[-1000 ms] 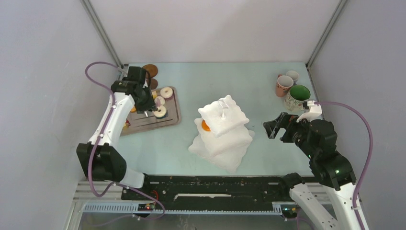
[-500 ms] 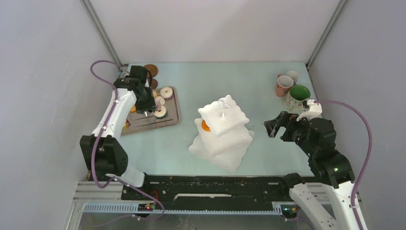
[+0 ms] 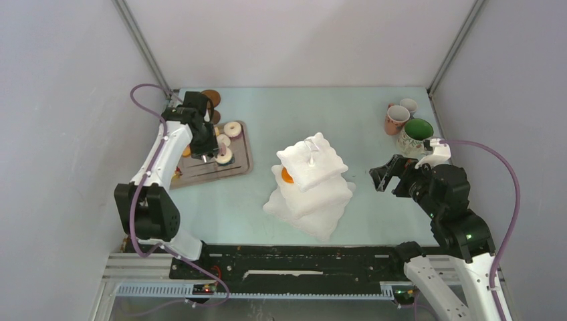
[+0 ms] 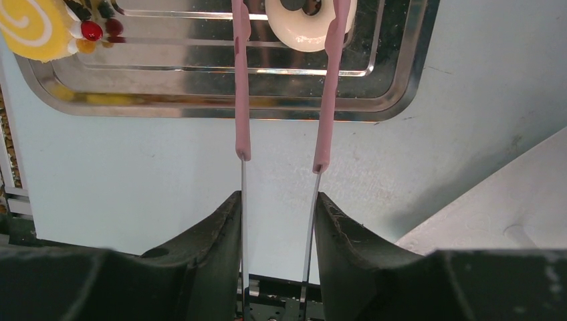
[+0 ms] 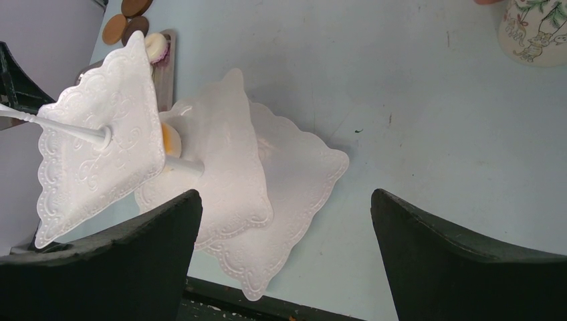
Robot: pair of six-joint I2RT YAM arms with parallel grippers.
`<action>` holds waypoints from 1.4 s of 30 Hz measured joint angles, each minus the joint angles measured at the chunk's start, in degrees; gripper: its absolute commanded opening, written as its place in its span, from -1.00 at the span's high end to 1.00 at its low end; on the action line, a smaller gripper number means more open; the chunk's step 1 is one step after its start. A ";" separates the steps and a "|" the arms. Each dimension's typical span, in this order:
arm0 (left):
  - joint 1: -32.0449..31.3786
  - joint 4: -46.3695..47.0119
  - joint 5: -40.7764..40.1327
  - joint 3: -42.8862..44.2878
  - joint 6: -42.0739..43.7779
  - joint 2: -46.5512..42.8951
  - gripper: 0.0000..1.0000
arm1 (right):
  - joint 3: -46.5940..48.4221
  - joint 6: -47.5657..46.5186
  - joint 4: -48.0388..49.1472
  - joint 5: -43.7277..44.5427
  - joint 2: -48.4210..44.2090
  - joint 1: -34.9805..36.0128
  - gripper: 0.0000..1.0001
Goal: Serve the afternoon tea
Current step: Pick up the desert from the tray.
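Observation:
The white three-tier stand (image 3: 309, 186) stands mid-table with an orange biscuit (image 3: 287, 176) on its middle tier; it also shows in the right wrist view (image 5: 220, 174). My left gripper (image 3: 203, 151) is shut on the pink tongs (image 4: 281, 87), whose tips straddle a white donut (image 4: 306, 23) on the grey tray (image 4: 200, 100). A yellow swirl cake (image 4: 30, 27) lies at the tray's left. My right gripper (image 3: 384, 175) is open and empty, right of the stand. The pink mug (image 3: 396, 119), small pale mug (image 3: 408, 105) and green-inside mug (image 3: 417, 134) stand at the far right.
Brown coasters (image 3: 210, 98) lie behind the tray at the far left. More donuts (image 3: 233, 128) sit on the tray. The enclosure walls close in on both sides. The patterned mug base (image 5: 535, 30) shows at the right wrist view's top right.
My left arm has shifted slightly over the tray, the tongs staying over the donut. My right gripper has barely moved.

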 measured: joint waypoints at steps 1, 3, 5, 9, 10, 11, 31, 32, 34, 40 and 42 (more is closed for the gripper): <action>0.00 0.00 0.02 0.00 0.00 0.07 0.12 | 0.00 0.00 0.00 -0.07 0.00 0.00 -1.00; 0.02 0.00 0.11 0.00 0.22 0.13 0.13 | 0.00 0.00 0.00 -0.24 0.00 -0.11 -0.99; 0.02 0.00 0.44 0.00 0.39 0.15 0.13 | 0.00 0.00 -0.02 -0.39 0.00 -0.13 -0.99; 0.04 0.00 0.90 -0.02 0.48 0.50 0.14 | 0.00 0.00 -0.02 -0.46 0.00 -0.28 -0.99; 0.04 0.02 1.01 0.00 0.61 0.63 0.14 | 0.00 0.00 -0.02 -0.48 0.00 -0.37 -0.99; 0.04 0.00 1.09 -0.02 0.81 0.79 0.14 | 0.00 0.00 -0.02 -0.50 0.00 -0.37 -0.99; 0.04 -0.02 4.20 0.26 0.87 3.04 0.07 | 0.00 0.00 0.00 -0.83 0.00 -0.76 -0.99; 0.04 0.04 4.26 0.52 0.87 3.30 0.06 | 0.00 0.00 0.00 -0.83 0.00 -0.76 -0.99; 0.04 0.11 4.55 0.87 0.90 3.69 0.06 | 0.00 -0.02 -0.02 -0.83 -0.02 -0.81 -0.99; 0.04 -0.02 4.98 1.40 0.98 4.66 0.05 | 0.00 -0.02 -0.02 -0.83 -0.02 -0.85 -0.99; 0.00 -0.02 4.98 1.68 1.27 5.07 0.05 | 0.00 -0.02 -0.02 -0.85 -0.02 -0.85 -0.99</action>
